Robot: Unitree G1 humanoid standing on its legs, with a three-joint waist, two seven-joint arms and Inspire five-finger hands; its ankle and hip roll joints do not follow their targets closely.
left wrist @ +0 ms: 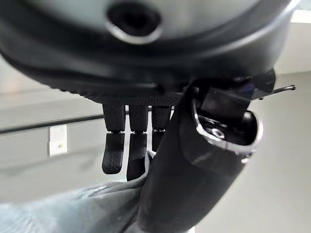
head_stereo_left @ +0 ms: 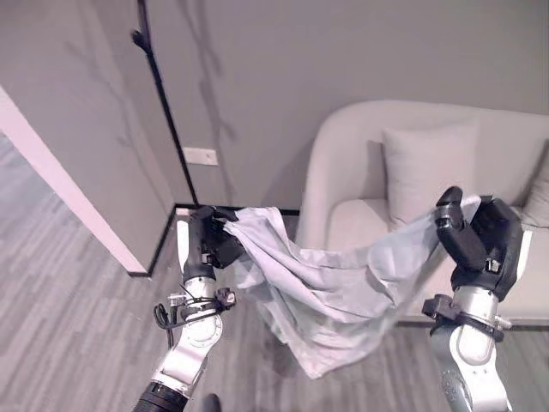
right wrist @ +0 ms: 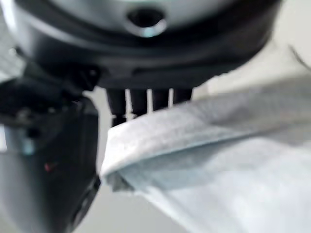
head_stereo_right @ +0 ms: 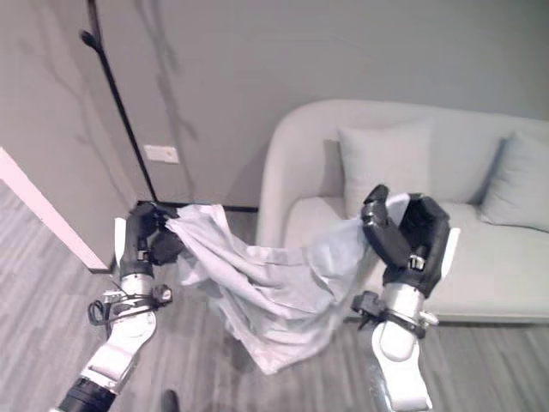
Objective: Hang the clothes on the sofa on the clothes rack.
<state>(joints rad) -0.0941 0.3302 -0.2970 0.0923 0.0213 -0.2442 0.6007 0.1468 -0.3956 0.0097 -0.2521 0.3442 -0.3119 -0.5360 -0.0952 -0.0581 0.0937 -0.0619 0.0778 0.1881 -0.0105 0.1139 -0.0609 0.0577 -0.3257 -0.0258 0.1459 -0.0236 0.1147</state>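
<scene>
Garment (head_stereo_left: 317, 287): pale grey cloth, slung in the air between both hands, sagging at centre, lower fold hanging toward floor | Left hand (head_stereo_left: 208, 240): at 9 o'clock, fingers clamped on cloth edge | Right hand (head_stereo_left: 480, 240): at 3 o'clock, fingers curled round other end | Sofa (head_stereo_left: 360, 154): light, at 1 o'clock behind cloth, cushion (head_stereo_left: 429, 167) on it | Clothes rack (head_stereo_left: 163, 94): thin black pole, at 11 o'clock by wall.

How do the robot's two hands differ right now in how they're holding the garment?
The left hand grips one end of the garment near the wall, out over the floor; the right hand grips the other end in front of the sofa. The left hand sits slightly lower than the right. Both are shut on the cloth, which sags between them.
</scene>
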